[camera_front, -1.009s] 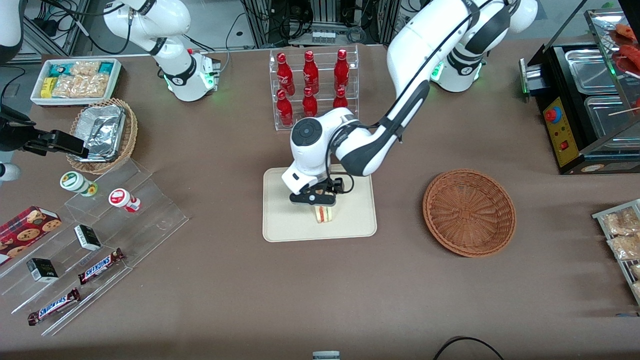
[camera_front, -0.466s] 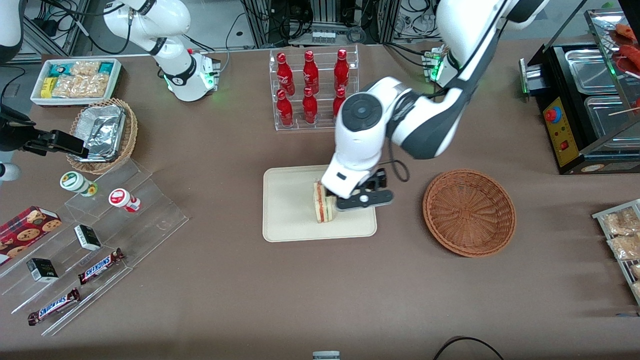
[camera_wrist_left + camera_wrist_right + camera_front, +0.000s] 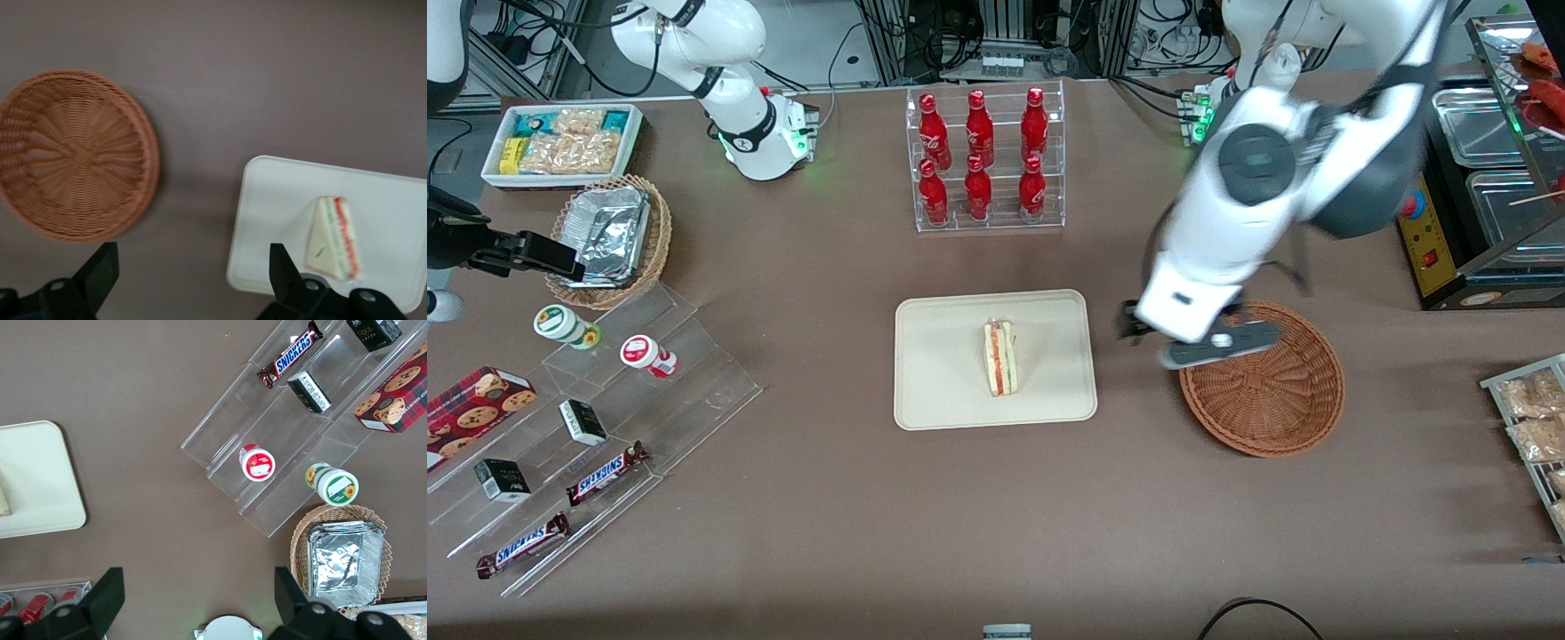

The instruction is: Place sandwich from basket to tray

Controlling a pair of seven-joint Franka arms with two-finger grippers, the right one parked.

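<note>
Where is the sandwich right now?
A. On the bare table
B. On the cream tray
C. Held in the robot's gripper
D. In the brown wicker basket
B. The sandwich lies on the cream tray, while the brown wicker basket holds nothing and the gripper hangs open above the basket's rim.

The sandwich [image 3: 1000,358], a cream wedge with its red filling edge up, lies on my beige tray [image 3: 938,391]; my gripper [image 3: 1202,342] hangs spread above the brown wicker basket [image 3: 1272,404].
</note>
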